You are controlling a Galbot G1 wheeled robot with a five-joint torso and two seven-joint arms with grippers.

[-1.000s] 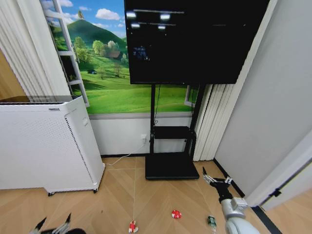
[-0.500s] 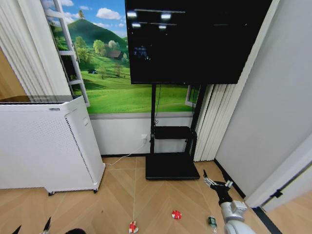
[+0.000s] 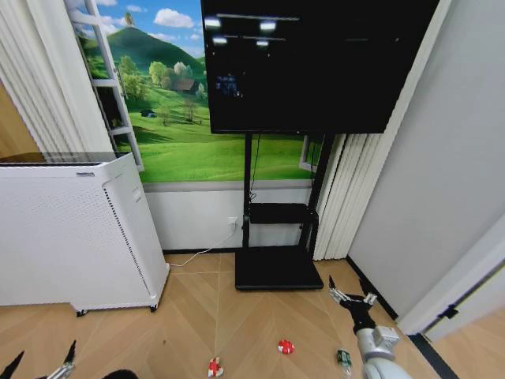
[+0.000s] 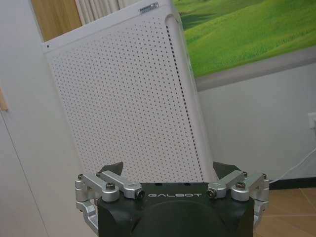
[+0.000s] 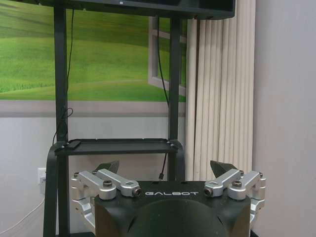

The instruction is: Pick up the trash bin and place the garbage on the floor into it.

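Note:
Three pieces of garbage lie on the wooden floor: a red-and-white scrap (image 3: pixel 215 366), a red scrap (image 3: pixel 286 347) and a small green bottle (image 3: pixel 343 359). My right gripper (image 3: pixel 351 293) hangs open above the floor, just beyond the bottle, and holds nothing. In its own wrist view the right gripper (image 5: pixel 167 166) faces the TV stand with its fingers spread. My left gripper (image 3: pixel 41 359) is at the bottom left edge, open and empty; the left gripper (image 4: pixel 170 168) faces the white purifier. A dark rounded shape (image 3: pixel 118 374) sits at the bottom edge; I cannot tell whether it is the trash bin.
A tall white perforated air purifier (image 3: pixel 71 229) stands on the left. A black TV stand base (image 3: pixel 276 270) sits against the back wall under a large screen. A white cable (image 3: pixel 201 254) runs across the floor. A grey wall (image 3: pixel 426 197) and white curtains close the right side.
My left gripper has risen a little and shifted left, so only its fingertips now show at the bottom edge. The right gripper and the garbage stay where they were.

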